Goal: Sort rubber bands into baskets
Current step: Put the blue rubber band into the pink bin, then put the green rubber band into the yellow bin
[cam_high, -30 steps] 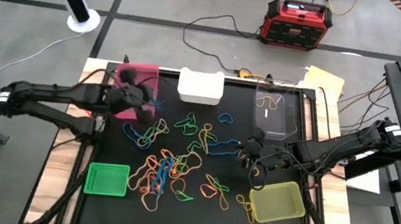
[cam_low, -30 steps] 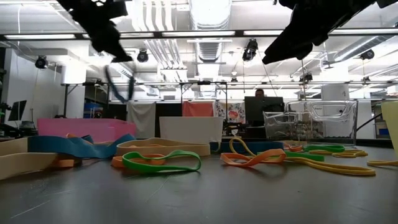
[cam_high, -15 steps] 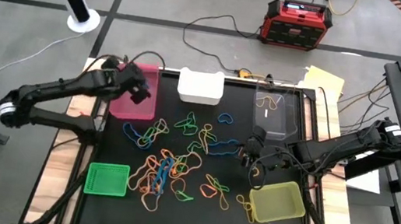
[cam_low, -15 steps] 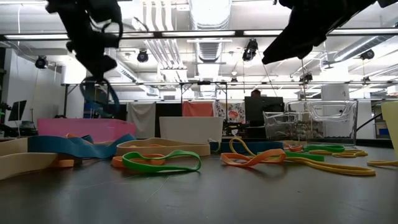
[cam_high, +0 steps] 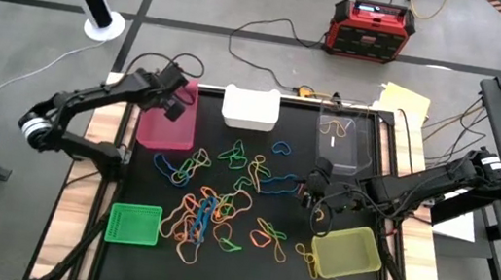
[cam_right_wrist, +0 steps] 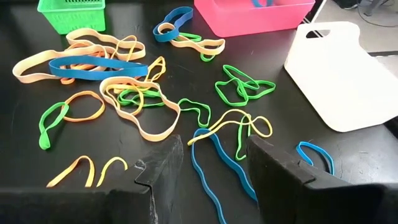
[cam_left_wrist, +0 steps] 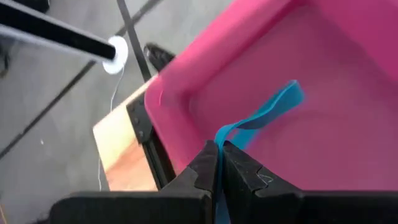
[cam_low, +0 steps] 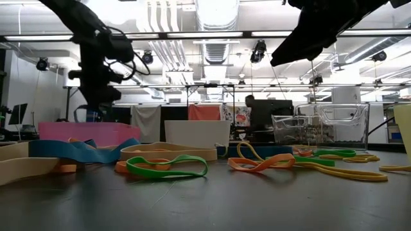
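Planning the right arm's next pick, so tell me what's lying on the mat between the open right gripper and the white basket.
In the right wrist view, the right gripper faces a blue band, a yellow band and green bands before the white basket.

Black table (cam_high: 242,267), rubber bands (cam_high: 207,208), five baskets (cam_high: 134,224)

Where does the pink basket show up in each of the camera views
High view: the pink basket sits at the mat's far left corner, left of the white basket.
Low view: a low pink band at left, again left of the white basket.
Left wrist view: it fills the middle and right of the frame, a blue rubber band dangling into it.
Right wrist view: top middle, beside the white basket.
Shared landmark: the white basket.
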Action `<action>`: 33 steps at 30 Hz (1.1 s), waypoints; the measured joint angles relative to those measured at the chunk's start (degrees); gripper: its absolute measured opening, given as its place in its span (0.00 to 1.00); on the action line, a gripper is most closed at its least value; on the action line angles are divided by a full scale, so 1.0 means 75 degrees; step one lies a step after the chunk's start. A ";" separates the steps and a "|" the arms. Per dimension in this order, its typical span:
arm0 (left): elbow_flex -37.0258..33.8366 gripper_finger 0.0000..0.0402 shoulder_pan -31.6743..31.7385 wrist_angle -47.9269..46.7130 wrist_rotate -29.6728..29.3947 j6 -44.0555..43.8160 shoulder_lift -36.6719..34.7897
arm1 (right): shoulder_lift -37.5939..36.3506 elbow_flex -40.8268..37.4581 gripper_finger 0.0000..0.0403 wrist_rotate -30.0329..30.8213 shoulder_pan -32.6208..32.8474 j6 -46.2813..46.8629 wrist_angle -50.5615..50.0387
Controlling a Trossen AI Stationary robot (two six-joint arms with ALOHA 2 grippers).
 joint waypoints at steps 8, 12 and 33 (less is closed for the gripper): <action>0.0000 0.00 0.0358 0.1408 0.0034 0.0875 0.0421 | 0.0000 0.0000 0.43 0.0055 0.0000 0.0046 0.0000; -0.0013 0.00 0.0348 0.1022 0.0923 0.0478 0.0524 | 0.0000 -0.0001 0.43 0.0055 0.0006 0.0077 0.0000; -0.0306 0.29 0.0203 0.0320 0.1980 -0.0329 0.0658 | 0.0166 -0.0010 0.43 0.0058 0.0000 0.0112 0.0005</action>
